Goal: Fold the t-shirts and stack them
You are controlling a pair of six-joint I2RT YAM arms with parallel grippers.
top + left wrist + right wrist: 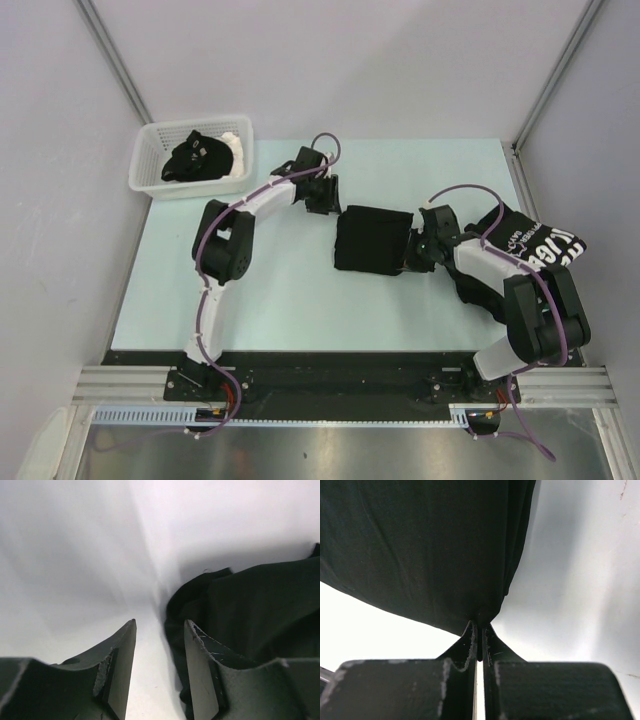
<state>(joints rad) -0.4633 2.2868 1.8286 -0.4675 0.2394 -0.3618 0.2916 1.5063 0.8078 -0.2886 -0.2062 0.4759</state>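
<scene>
A folded black t-shirt [372,240] lies in the middle of the pale table [280,300]. My right gripper [415,250] is at its right edge, shut on a corner of the cloth; in the right wrist view the jaws [479,626] pinch the fabric [420,545]. My left gripper [325,195] hovers just off the shirt's top left corner. In the left wrist view it [160,625] stands open with bare table and the edge of the black cloth between its fingers, and the rest of the cloth [250,615] lies beyond the right finger. A second black t-shirt with big white lettering [545,245] lies crumpled at the right, partly under the right arm.
A white slotted basket [146,165] stands at the table's far left corner with another black garment [195,158] bunched inside. Grey walls close in the table at the back and on both sides.
</scene>
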